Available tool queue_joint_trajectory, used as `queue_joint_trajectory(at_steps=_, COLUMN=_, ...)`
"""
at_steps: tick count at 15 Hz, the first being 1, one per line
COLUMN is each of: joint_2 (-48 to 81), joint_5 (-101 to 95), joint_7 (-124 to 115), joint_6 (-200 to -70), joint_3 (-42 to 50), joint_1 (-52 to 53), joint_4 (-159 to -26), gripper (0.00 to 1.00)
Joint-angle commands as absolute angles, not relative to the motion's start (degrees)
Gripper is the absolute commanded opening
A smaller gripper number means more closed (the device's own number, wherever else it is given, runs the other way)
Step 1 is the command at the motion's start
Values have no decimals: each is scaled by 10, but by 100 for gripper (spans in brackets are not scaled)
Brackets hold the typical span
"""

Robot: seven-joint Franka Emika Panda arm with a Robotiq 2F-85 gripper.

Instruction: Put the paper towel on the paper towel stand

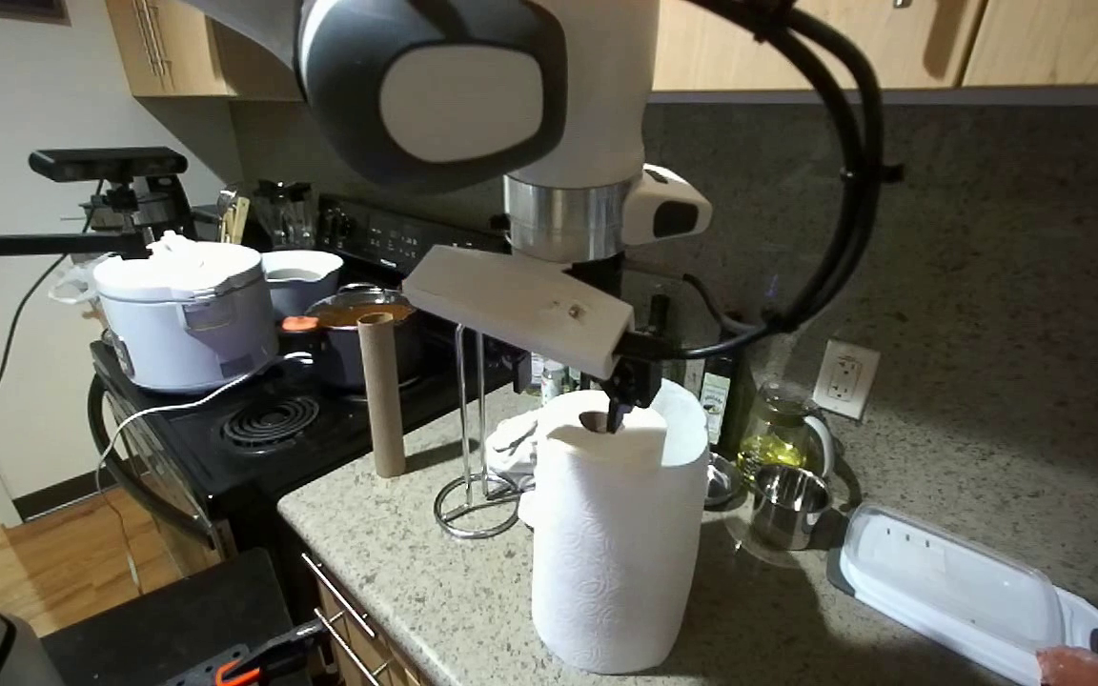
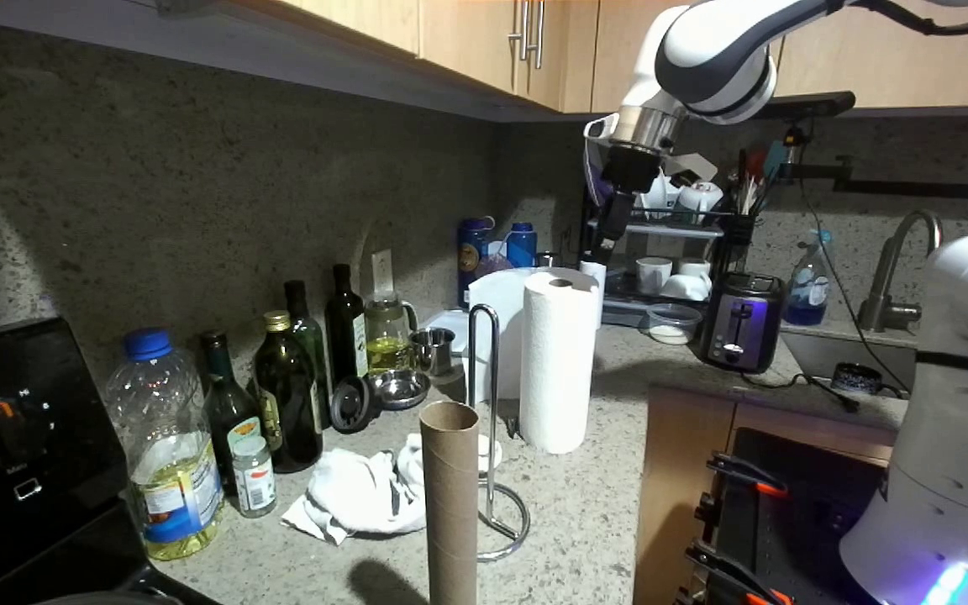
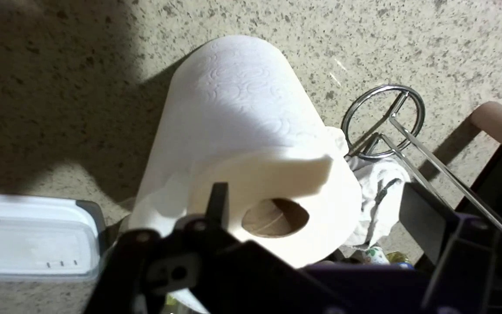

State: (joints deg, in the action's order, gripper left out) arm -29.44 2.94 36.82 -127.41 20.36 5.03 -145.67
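Paper towel stands upright on your counter in an exterior view, the metal stand between it and a cardboard tube. In an exterior view, dark bottles line your wall. In your wrist view, the gripper is unclenched, jaws spread wide by the paper towel's top.

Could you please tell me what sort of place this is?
It looks like a kitchen, probably in a home, though the pictures cannot settle whose. The signs are the stove with its coil burner, the toaster and the tall faucet.
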Motion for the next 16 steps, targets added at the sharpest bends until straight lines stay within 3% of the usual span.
queue_joint_trajectory(at_steps=1, joint_2=-226, joint_5=71, joint_7=434, joint_6=-1263, joint_3=200, joint_1=64, joint_4=-1403, gripper=100)
queue_joint_trajectory(at_steps=16, joint_2=-99, joint_5=115, joint_7=502, joint_6=-1180, joint_3=120, joint_1=18, joint_4=-1305, gripper=100)
